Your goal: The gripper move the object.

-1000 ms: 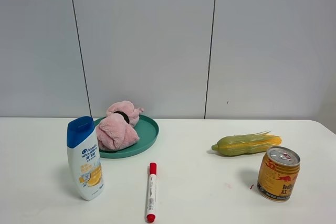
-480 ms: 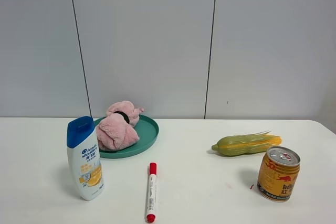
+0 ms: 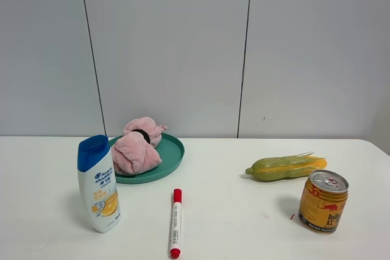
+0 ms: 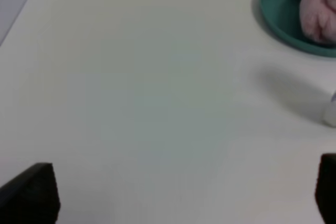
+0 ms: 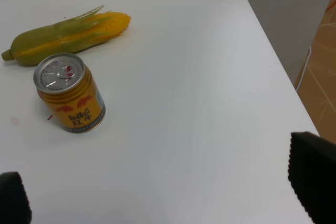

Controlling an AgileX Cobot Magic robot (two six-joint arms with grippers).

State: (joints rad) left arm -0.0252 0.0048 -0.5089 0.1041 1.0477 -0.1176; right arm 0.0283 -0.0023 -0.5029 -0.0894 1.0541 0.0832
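Observation:
The object, a fluffy pink towel bundle (image 3: 137,150) cinched by a black band, lies on a teal plate (image 3: 173,153) at the back left of the white table. The left wrist view catches it (image 4: 317,9) at the frame's corner, far from my left gripper (image 4: 178,198), which is open over bare table with nothing between its fingertips (image 4: 31,195). My right gripper (image 5: 163,187) is also open and empty, hovering near the table's right edge, a little away from the can. Neither arm shows in the exterior high view.
A blue-capped white shampoo bottle (image 3: 99,184) stands in front of the plate. A red-capped marker (image 3: 175,222) lies near the front middle. On the right are a corn cob (image 3: 285,167) and a gold drink can (image 3: 323,201). The table edge (image 5: 273,56) drops to the floor.

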